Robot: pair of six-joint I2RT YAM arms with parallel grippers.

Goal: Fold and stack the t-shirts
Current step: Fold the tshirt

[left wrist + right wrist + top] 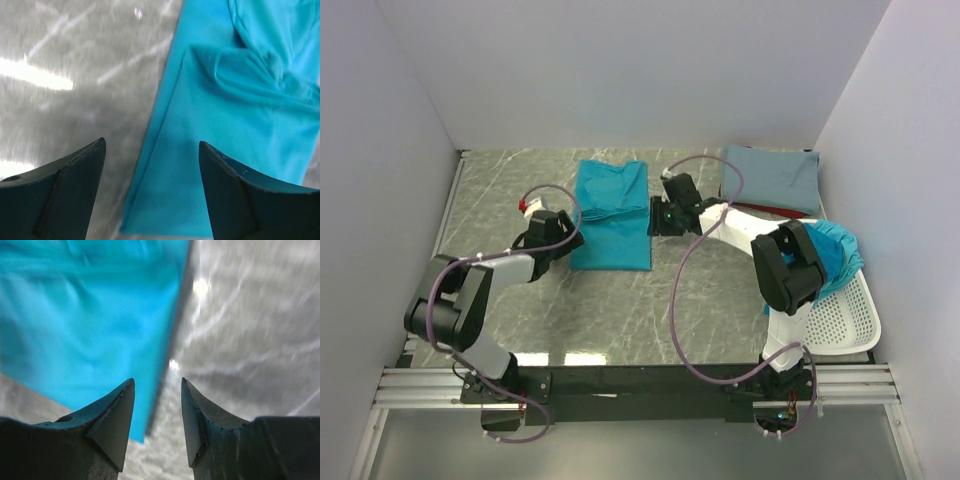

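Left claw (151, 145) stands wide and empty over the left edge of a teal t-shirt (612, 215) spread mid-tabletop (520, 300). Right claw (157, 382), narrower and also empty, hovers at its right edge. Far right, a folded grey-blue shirt (770, 175) lies on a dark red shirt (790, 212). More teal shirts (835, 250) sit in the white basket (850, 320).

A grey, white-veined marbled tabletop (620, 310) is boxed by plain white walls (620, 70) on three sides. Silver aluminium rails (420, 385) run along its near edge; bright glare patches (35, 75) shine on the surface.
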